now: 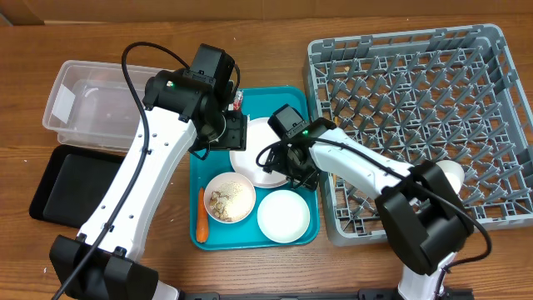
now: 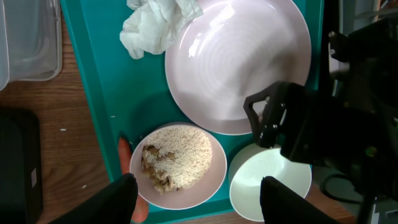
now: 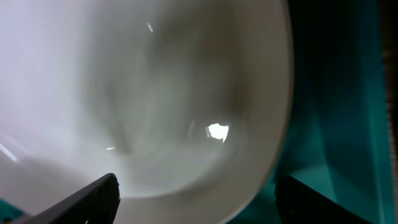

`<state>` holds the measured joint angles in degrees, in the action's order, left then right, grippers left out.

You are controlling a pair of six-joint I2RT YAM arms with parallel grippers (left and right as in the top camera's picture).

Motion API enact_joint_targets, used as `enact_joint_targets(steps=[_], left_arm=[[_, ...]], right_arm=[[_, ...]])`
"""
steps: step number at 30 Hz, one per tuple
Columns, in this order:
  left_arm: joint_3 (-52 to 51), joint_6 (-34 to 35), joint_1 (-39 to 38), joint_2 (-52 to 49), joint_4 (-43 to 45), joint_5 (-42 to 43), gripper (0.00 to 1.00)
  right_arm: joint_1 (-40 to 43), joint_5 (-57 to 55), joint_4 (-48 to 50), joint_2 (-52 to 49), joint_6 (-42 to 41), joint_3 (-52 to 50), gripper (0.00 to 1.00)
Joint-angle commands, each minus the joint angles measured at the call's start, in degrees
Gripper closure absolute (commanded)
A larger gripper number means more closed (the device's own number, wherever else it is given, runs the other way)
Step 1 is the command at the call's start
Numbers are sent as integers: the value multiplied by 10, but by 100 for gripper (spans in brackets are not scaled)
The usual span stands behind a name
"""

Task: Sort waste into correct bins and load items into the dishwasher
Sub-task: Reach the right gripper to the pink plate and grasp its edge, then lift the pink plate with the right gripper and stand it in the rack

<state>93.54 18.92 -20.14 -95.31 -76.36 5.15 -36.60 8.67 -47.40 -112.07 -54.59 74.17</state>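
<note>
The large white plate point(image 1: 250, 154) lies on the teal serving tray point(image 1: 287, 100), and my right gripper point(image 1: 296, 171) is low over its right part. In the right wrist view the plate point(image 3: 155, 93) fills the frame, with the open fingers point(image 3: 208, 199) straddling its rim. My left gripper point(image 1: 231, 132) hangs open and empty above the tray point(image 2: 202, 202). Below it are a bowl of whitish-tan scraps point(image 2: 180, 165), an empty bowl point(image 2: 267, 180), the carrot point(image 2: 126, 155) and the crumpled napkin point(image 2: 158, 25). A bit of red-and-white wrapper point(image 1: 239, 98) shows beside the left wrist.
The grey dish rack point(image 1: 400, 83) stands at the right, with a white bowl point(image 1: 450, 175) in it partly hidden by the right arm. The clear tub point(image 1: 92, 108) and the black tray point(image 1: 71, 187) are at the left. Both arms crowd the teal tray.
</note>
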Motion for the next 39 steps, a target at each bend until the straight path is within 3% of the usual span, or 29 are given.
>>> enact_joint_targets(steps=[1, 4, 6, 8, 17, 22, 28, 33, 39], left_arm=[[12, -12, 0, 6, -2, 2, 35], [12, -12, 0, 6, -2, 3, 35], [12, -12, 0, 6, -3, 3, 35], [12, -12, 0, 6, -3, 3, 35], [12, -11, 0, 6, -1, 2, 35], [12, -11, 0, 6, 1, 3, 34], [12, -12, 0, 6, -2, 2, 34], [12, -11, 0, 6, -1, 2, 34], [12, -11, 0, 6, -1, 3, 34]], right_arm=[[5, 8, 16, -11, -31, 0, 30], [5, 8, 19, -11, -22, 3, 68], [6, 8, 19, -11, 3, 11, 86], [7, 6, 13, -4, 33, 20, 96], [6, -101, -80, 74, 74, 85, 96], [11, -111, -89, 110, 97, 96, 96], [21, -196, -107, 183, 99, 96, 96], [92, -215, -155, 259, 101, 96, 96], [264, -370, -209, 301, 138, 96, 96]])
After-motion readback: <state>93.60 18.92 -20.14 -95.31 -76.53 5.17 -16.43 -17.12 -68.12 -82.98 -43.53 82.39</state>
